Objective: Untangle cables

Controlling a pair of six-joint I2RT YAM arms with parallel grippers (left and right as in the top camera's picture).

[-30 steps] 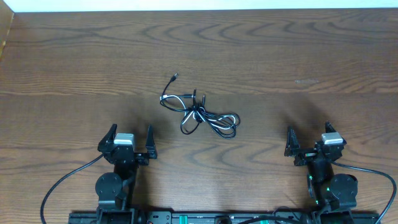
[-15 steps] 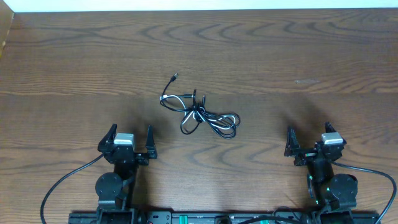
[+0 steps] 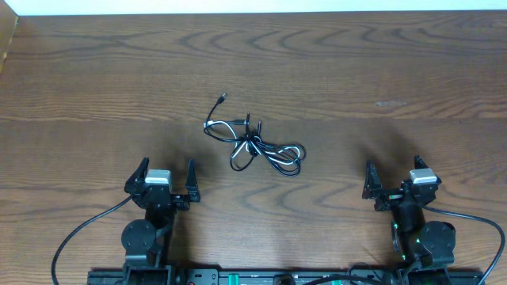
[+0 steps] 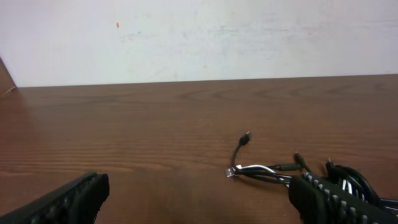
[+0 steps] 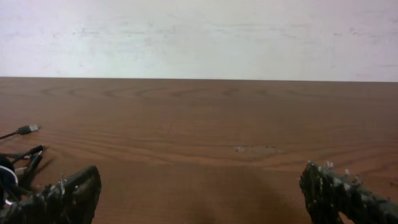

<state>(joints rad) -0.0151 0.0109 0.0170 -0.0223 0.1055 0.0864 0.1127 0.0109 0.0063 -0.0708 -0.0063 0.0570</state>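
The cables (image 3: 255,144) lie knotted together in one small bundle at the middle of the wooden table; a black cord with a plug end (image 3: 223,98) sticks out to the upper left, and a white cord runs through the loops. The bundle shows at the lower right of the left wrist view (image 4: 273,169) and at the far left edge of the right wrist view (image 5: 18,163). My left gripper (image 3: 165,181) is open and empty, near the front edge, below and left of the bundle. My right gripper (image 3: 394,181) is open and empty, far to the bundle's right.
The brown wooden table (image 3: 380,71) reaches back to a white wall (image 4: 199,37). Thick black arm wires (image 3: 79,233) curve along the front edge beside both arm bases. A small pale scuff (image 3: 390,104) marks the table at the right.
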